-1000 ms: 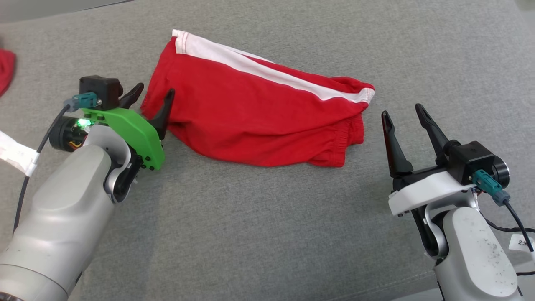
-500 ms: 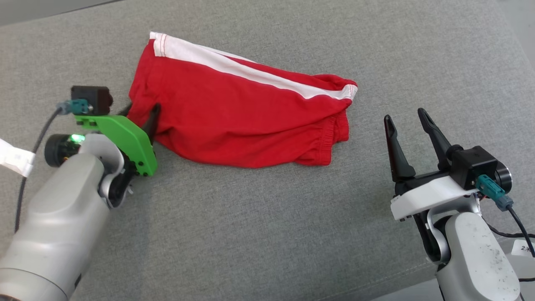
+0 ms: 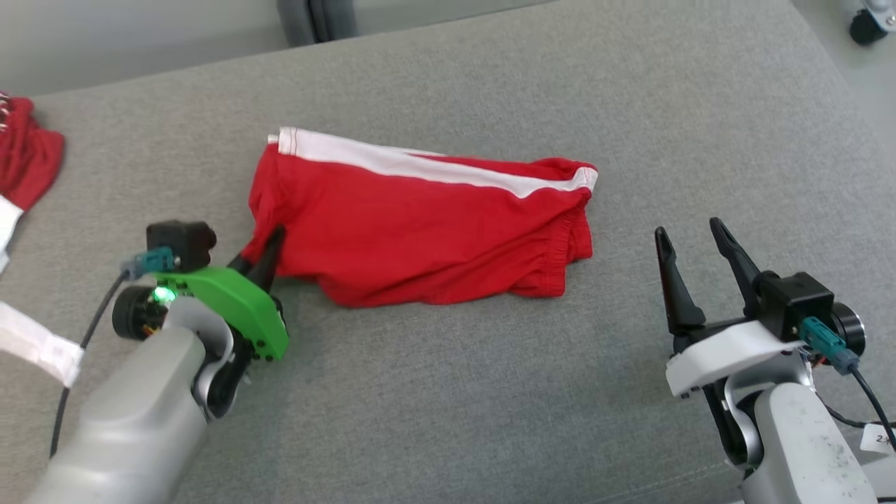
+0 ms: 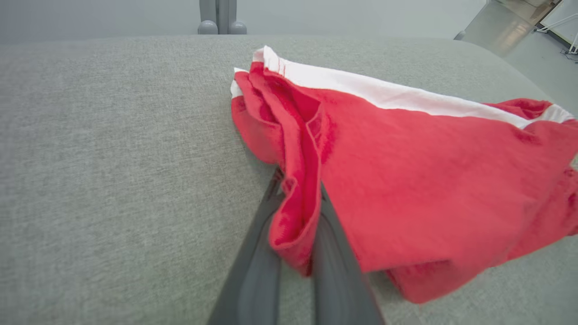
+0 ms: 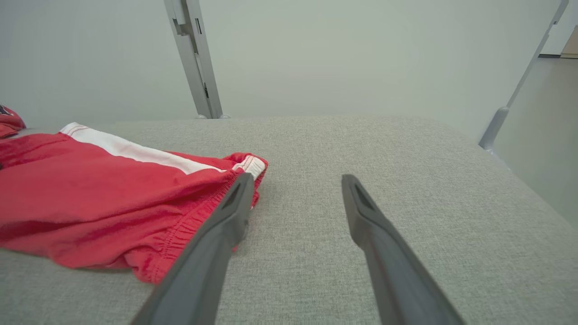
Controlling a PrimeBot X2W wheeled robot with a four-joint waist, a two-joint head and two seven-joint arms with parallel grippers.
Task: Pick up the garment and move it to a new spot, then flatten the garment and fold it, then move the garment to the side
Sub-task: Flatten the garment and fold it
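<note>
Left gripper clamped on garment corner, bite possibly thin; lift slowly. Right gripper spread, empty: support far end.

the garment is a pair of red shorts, lying mostly flat and doubled over on itself near the middle of the grey cushion. in the head view its long side runs from 9 to 3 o'clock. a white stripe follows its 12 o'clock edge from end to end. the gathered elastic waistband sits rumpled at the 3 o'clock end. the leg hem is at 9 o'clock, and its 8 o'clock corner is bunched into a narrow raised fold pointing towards 7 o'clock.
</note>
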